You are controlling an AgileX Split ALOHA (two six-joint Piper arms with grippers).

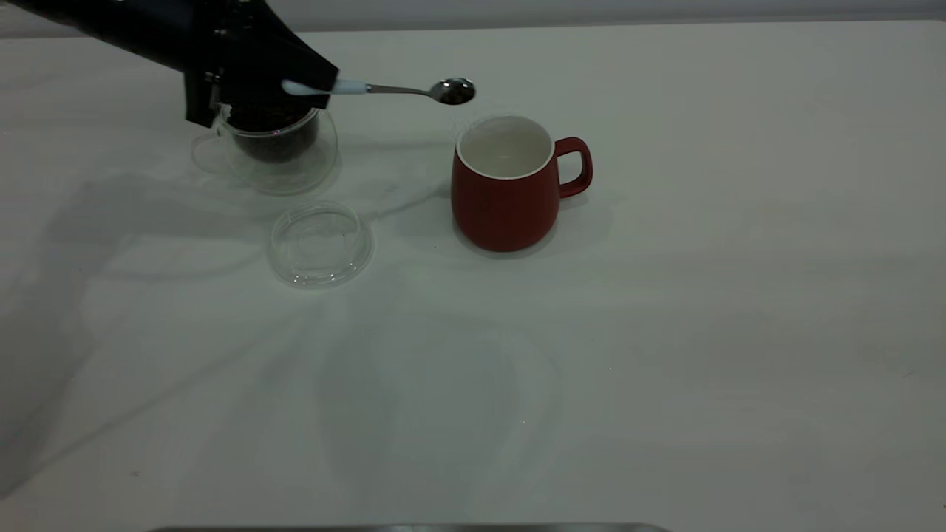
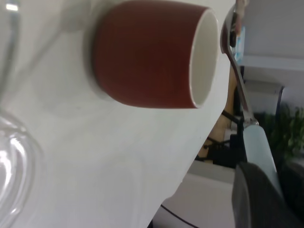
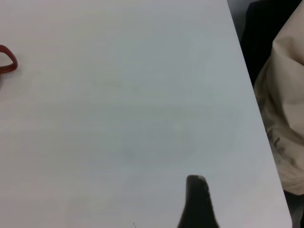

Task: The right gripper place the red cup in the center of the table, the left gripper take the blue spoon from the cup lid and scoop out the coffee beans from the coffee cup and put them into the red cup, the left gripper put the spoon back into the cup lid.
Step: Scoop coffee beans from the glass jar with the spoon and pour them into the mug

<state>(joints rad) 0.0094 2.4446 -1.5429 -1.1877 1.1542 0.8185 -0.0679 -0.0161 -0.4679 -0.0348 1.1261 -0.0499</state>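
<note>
The red cup (image 1: 506, 192) stands upright near the middle of the table (image 1: 665, 332), its handle to the right and its white inside bare. My left gripper (image 1: 325, 85) hovers over the coffee cup (image 1: 277, 159), shut on the pale handle of the blue spoon (image 1: 399, 89). The spoon's metal bowl hangs level just above and behind the red cup's left rim; what it carries I cannot tell. Coffee beans (image 1: 270, 140) show dark through the glass. The cup lid (image 1: 320, 242) lies bare in front. In the left wrist view the spoon (image 2: 240, 90) reaches past the red cup (image 2: 147, 57). My right gripper (image 3: 197, 204) stays far right, over bare table.
The table's right edge runs close to the right gripper, with beige cloth (image 3: 289, 118) beyond it. A grey strip (image 1: 406, 527) lies along the table's near edge. The red cup's handle (image 3: 7, 59) just shows in the right wrist view.
</note>
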